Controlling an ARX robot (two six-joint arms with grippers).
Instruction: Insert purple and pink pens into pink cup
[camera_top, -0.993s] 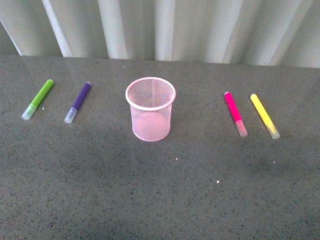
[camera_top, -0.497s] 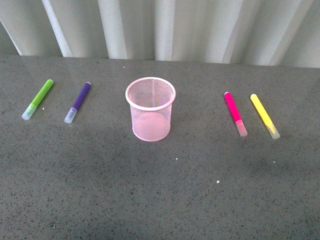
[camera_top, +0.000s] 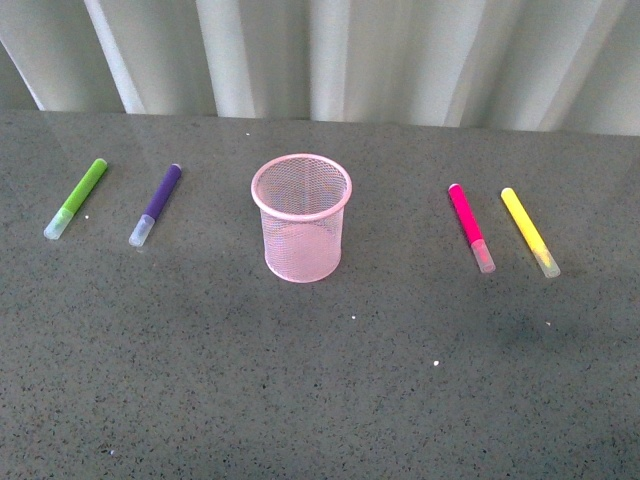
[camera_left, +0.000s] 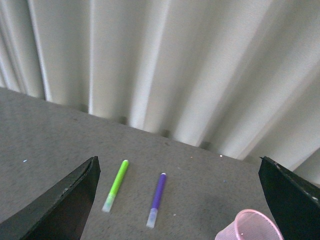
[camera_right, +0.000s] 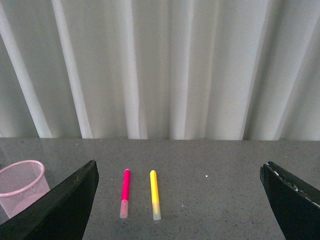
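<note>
Left claw (camera_left: 177, 162) and right claw (camera_right: 178, 164) both gape empty, so each should straddle its pen's barrel crosswise: purple pen (camera_top: 155, 205) lies at nine o'clock of the upright pink cup (camera_top: 301, 217), pink pen (camera_top: 471, 227) at three, both flat on the bench (camera_top: 320, 400).

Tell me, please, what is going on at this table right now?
Nothing is being handled yet. The pink cup stands upright and empty in the middle. The purple pen lies to its left beside a green marker, the pink pen to its right beside a yellow marker. The left gripper and right gripper are both open, holding nothing.
</note>
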